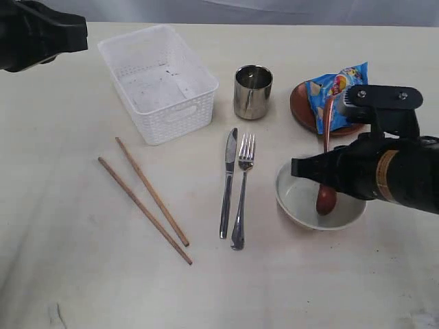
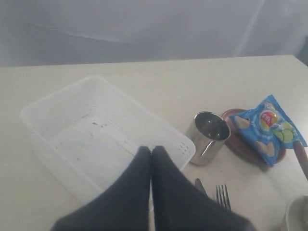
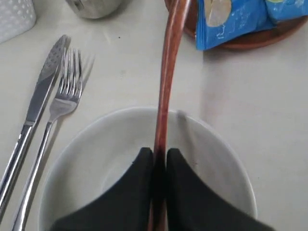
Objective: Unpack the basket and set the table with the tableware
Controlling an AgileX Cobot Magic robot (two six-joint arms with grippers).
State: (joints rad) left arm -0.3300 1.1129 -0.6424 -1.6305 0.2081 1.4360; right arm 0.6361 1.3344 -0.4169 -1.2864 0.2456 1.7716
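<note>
The reddish-brown wooden spoon (image 1: 326, 199) is pinched by its handle in the right gripper (image 3: 160, 156), whose fingers are nearly closed on it. Its scoop is down inside the pale bowl (image 1: 296, 197) on the table (image 1: 68, 267). A knife (image 1: 228, 179) and fork (image 1: 241, 192) lie just beside the bowl. The left gripper (image 2: 151, 152) is closed and empty, high up to the left of the white basket (image 1: 180, 118).

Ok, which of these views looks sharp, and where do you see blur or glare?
Exterior view: sharp, even light, soft shadows, reflections on the cup. Left wrist view: hazy and washed out, the left gripper blurred up close. Right wrist view: the right gripper and the spoon it grips look soft, while the knife shows bright streaks.
</note>
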